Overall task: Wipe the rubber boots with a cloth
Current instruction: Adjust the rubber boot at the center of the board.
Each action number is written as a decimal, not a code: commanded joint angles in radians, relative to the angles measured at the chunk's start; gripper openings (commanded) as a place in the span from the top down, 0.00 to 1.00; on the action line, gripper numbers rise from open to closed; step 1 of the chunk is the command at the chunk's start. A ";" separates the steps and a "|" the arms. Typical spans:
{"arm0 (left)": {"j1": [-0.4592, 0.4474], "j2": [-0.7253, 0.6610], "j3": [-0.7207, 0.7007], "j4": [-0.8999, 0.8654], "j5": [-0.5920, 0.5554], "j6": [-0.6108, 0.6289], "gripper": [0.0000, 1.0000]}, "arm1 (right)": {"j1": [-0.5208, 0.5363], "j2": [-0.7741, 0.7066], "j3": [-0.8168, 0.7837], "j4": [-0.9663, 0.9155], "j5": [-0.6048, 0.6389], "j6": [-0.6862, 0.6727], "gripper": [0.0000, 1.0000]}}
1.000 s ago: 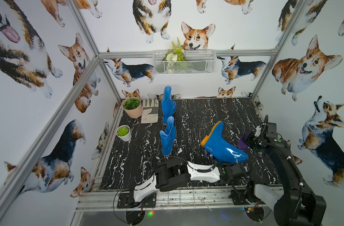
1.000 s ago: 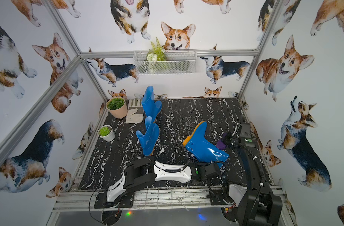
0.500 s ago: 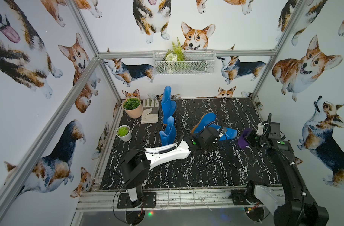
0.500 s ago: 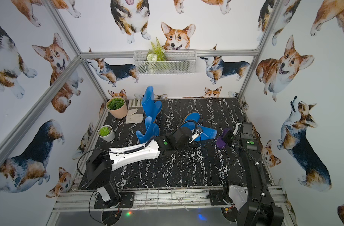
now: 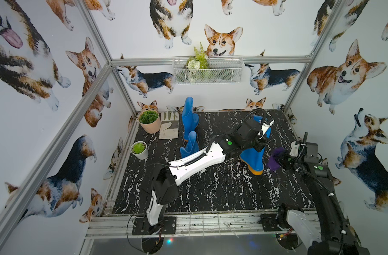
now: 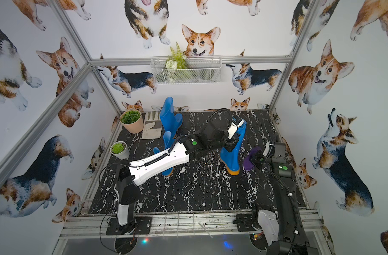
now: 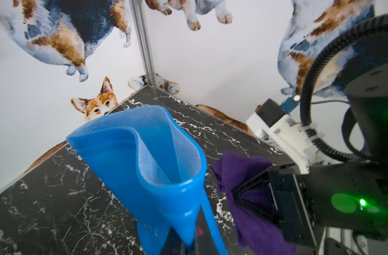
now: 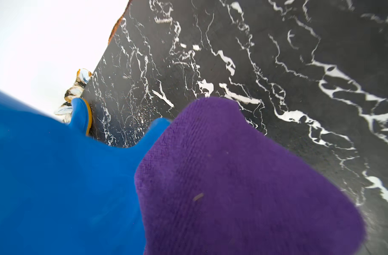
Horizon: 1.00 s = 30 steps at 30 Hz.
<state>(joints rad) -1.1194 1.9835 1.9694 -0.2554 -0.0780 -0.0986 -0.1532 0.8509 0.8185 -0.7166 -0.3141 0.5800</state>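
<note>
Right-side boot (image 5: pixel 253 157): stood upright, rim pinched by left gripper (image 5: pixel 261 142) for steadying. Cloth (image 5: pixel 275 160): nipped in right gripper (image 5: pixel 282 159), poised just beside boot for wiping.

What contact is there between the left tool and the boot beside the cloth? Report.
Touching. The left wrist view shows the left tool pinching the boot at its rim.

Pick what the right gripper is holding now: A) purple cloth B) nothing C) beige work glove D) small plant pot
A: the right gripper is shut on the bunched purple cloth, close beside the upright boot that the left gripper grips near its top.
</note>
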 commanded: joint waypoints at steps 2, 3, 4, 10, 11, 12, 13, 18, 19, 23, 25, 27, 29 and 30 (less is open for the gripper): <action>-0.061 -0.005 -0.026 0.241 -0.136 -0.124 1.00 | 0.000 -0.003 0.116 -0.117 0.094 -0.090 1.00; -0.071 -0.023 -0.071 0.281 -0.184 -0.147 1.00 | 0.004 0.002 0.144 -0.143 0.116 -0.104 1.00; -0.079 -0.060 -0.165 0.340 -0.255 -0.193 1.00 | 0.014 0.008 0.168 -0.165 0.138 -0.116 1.00; -0.085 -0.162 -0.543 0.161 -0.629 -0.560 1.00 | 0.048 0.015 0.125 -0.149 0.128 -0.130 1.00; -0.082 -0.168 -0.589 0.114 -0.644 -0.608 1.00 | 0.051 0.019 0.101 -0.138 0.104 -0.122 1.00; -0.078 -0.172 -0.624 0.076 -0.642 -0.635 1.00 | 0.056 0.025 0.083 -0.126 0.086 -0.115 1.00; -0.075 -0.172 -0.642 0.035 -0.635 -0.660 1.00 | 0.064 0.033 0.065 -0.114 0.070 -0.108 1.00; -0.076 -0.152 -0.661 -0.156 -0.613 -0.744 1.00 | 0.107 0.121 0.012 -0.063 -0.012 -0.065 1.00; -0.076 -0.157 -0.677 -0.174 -0.610 -0.760 1.00 | 0.109 0.140 0.008 -0.057 -0.030 -0.056 1.00; -0.076 -0.197 -0.741 -0.171 -0.581 -0.763 1.00 | 0.122 0.195 -0.014 -0.035 -0.056 -0.036 1.00; -0.080 -0.219 -0.764 -0.177 -0.560 -0.757 0.99 | 0.126 0.203 -0.028 -0.037 -0.047 -0.036 1.00; -0.086 -0.243 -0.786 -0.196 -0.550 -0.760 0.90 | 0.126 0.200 -0.052 -0.027 -0.030 -0.030 1.00; -0.089 -0.271 -0.798 -0.238 -0.525 -0.758 0.75 | 0.125 0.203 -0.074 -0.018 -0.023 -0.027 1.00; -0.093 -0.284 -0.797 -0.264 -0.517 -0.751 0.65 | 0.126 0.207 -0.081 -0.017 -0.018 -0.023 1.00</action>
<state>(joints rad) -1.2053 1.7363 1.1790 -0.4366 -0.6216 -0.8299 -0.0269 1.0515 0.7582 -0.7597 -0.3435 0.5312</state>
